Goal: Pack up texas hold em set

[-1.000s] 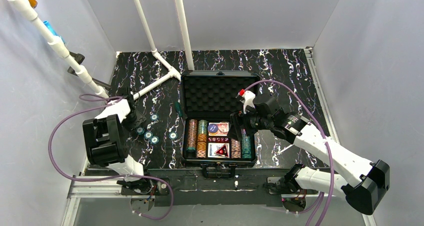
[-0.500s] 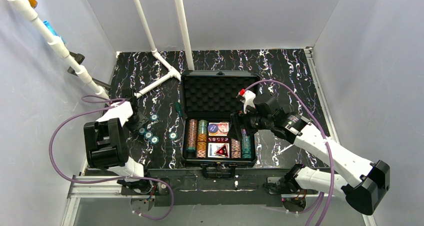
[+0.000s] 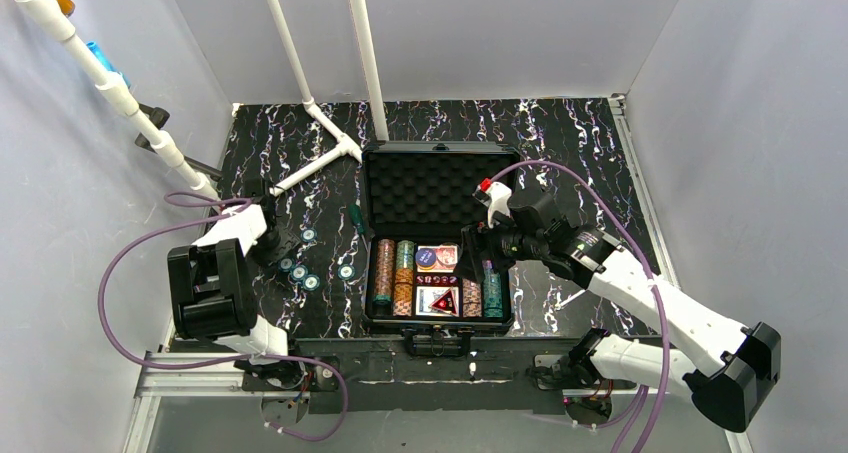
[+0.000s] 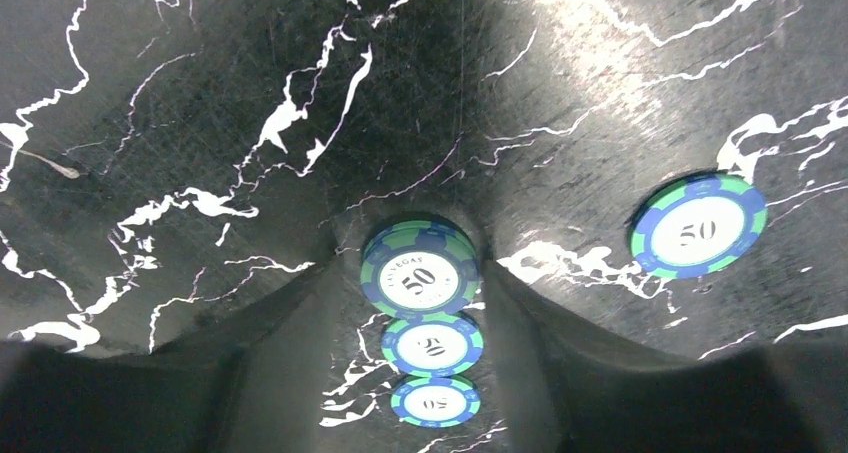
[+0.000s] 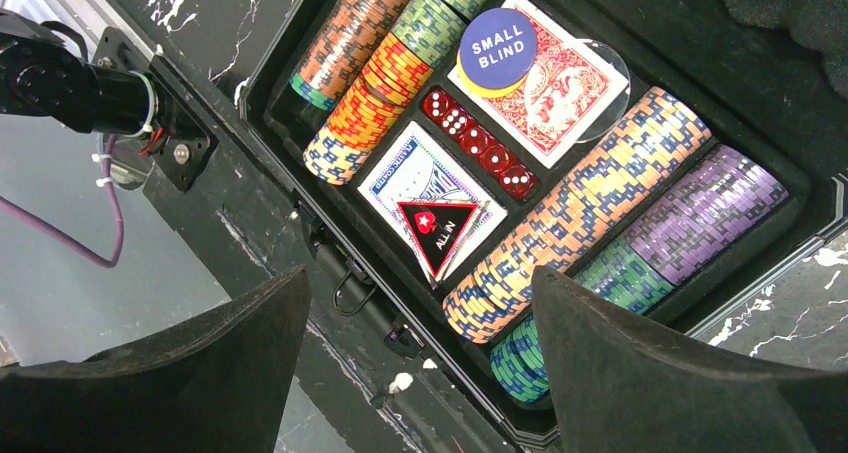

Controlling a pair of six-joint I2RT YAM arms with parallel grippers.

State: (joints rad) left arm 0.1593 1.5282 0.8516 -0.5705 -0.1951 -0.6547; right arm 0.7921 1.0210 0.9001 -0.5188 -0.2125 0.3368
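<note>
The black case (image 3: 437, 151) lies open at the table's centre, its foam lid leaning back. Its tray holds rows of striped chips (image 5: 575, 208), two card decks (image 5: 560, 98), red dice (image 5: 478, 143) and a red triangle piece (image 5: 438, 225). My right gripper (image 3: 478, 245) hangs open and empty over the tray's right side; it also shows in the right wrist view (image 5: 420, 373). My left gripper (image 3: 274, 249) is down among loose green-and-blue chips (image 3: 311, 282) left of the case. In the left wrist view the left gripper (image 4: 420, 263) is shut on one 50 chip (image 4: 420, 273); three more chips (image 4: 698, 225) lie nearby.
A small green-handled tool (image 3: 355, 218) lies by the case's left rim. White pipes (image 3: 300, 173) run across the back left of the table. The case handle (image 3: 437, 345) sits at the near edge. Grey walls enclose the table.
My left gripper has moved a little right and toward the near edge, to the loose chips. The right arm has barely moved.
</note>
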